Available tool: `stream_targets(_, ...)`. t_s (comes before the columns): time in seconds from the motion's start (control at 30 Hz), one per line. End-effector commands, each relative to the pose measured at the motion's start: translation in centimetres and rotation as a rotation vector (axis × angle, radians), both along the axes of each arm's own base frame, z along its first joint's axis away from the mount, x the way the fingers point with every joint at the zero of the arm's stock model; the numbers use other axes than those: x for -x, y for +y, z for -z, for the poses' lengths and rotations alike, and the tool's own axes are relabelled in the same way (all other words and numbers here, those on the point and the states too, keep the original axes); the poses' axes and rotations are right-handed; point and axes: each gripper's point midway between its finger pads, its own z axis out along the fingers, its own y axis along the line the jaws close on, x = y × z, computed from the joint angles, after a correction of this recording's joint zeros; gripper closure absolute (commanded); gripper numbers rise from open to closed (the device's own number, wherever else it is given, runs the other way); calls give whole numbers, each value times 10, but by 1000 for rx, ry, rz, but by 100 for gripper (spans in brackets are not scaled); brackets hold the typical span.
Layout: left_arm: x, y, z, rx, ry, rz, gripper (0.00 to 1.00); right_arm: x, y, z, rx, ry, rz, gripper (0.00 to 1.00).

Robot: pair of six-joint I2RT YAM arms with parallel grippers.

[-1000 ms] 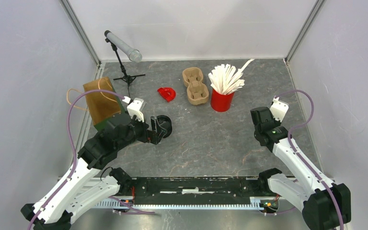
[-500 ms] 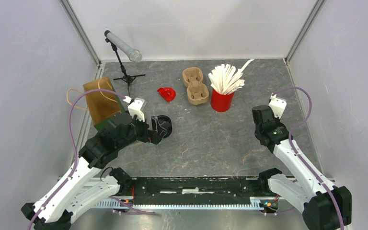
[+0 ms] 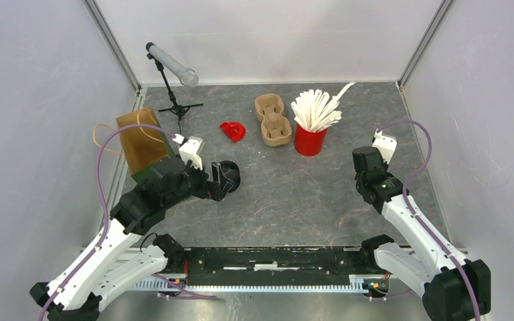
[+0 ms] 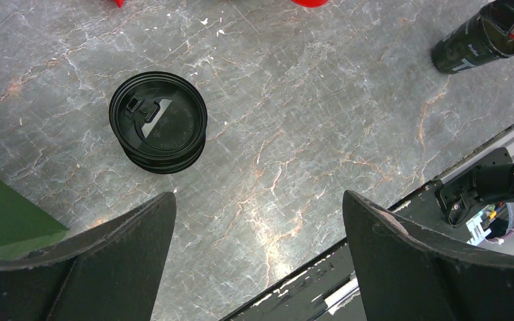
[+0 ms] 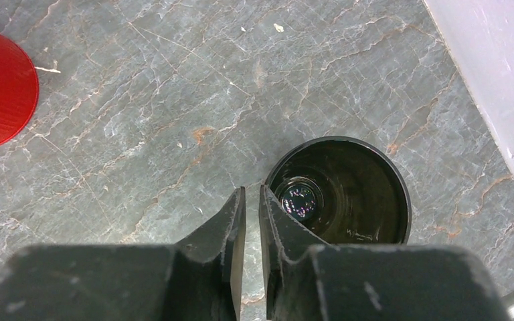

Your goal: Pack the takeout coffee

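Observation:
A stack of black coffee lids (image 4: 158,122) lies on the grey marble table, just past my left gripper (image 4: 258,200), which is wide open and empty above bare table. In the top view the lids (image 3: 233,171) sit at the tip of my left gripper (image 3: 222,182). A black coffee cup (image 5: 340,190) stands open and without a lid at the right side. My right gripper (image 5: 252,190) hovers over its left rim with the jaws nearly together and only table showing between them. The cup also shows in the left wrist view (image 4: 470,45).
A brown paper bag (image 3: 142,137) stands at the left wall. A red lid (image 3: 233,130), a cardboard cup carrier (image 3: 272,119) and a red cup (image 3: 310,140) of white stirrers (image 3: 318,107) stand at the back. A small tripod with a tube (image 3: 170,67) is at back left.
My right wrist has shifted slightly toward the back of the table. The left arm and the lids have not moved.

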Motion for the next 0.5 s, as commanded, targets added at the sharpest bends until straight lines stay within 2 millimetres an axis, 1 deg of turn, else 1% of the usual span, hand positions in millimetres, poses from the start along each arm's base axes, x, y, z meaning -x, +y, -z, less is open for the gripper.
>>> stream_targets(0.0, 0, -3, -2, 9, -8, 10, 0, -2, -2, -13, 4, -15, 10, 78)
stream_targets(0.13, 0, -3, -1, 8, -6, 11, 0, 1, -9, -17, 30, -10, 39, 75)
stream_targets(0.23, 0, -3, -1, 7, -7, 11, 0, 4, -12, -12, 48, 8, 46, 74)
stream_targets(0.47, 0, -3, 0, 6, -3, 10, 0, 2, -4, 3, 17, 27, 8, 76)
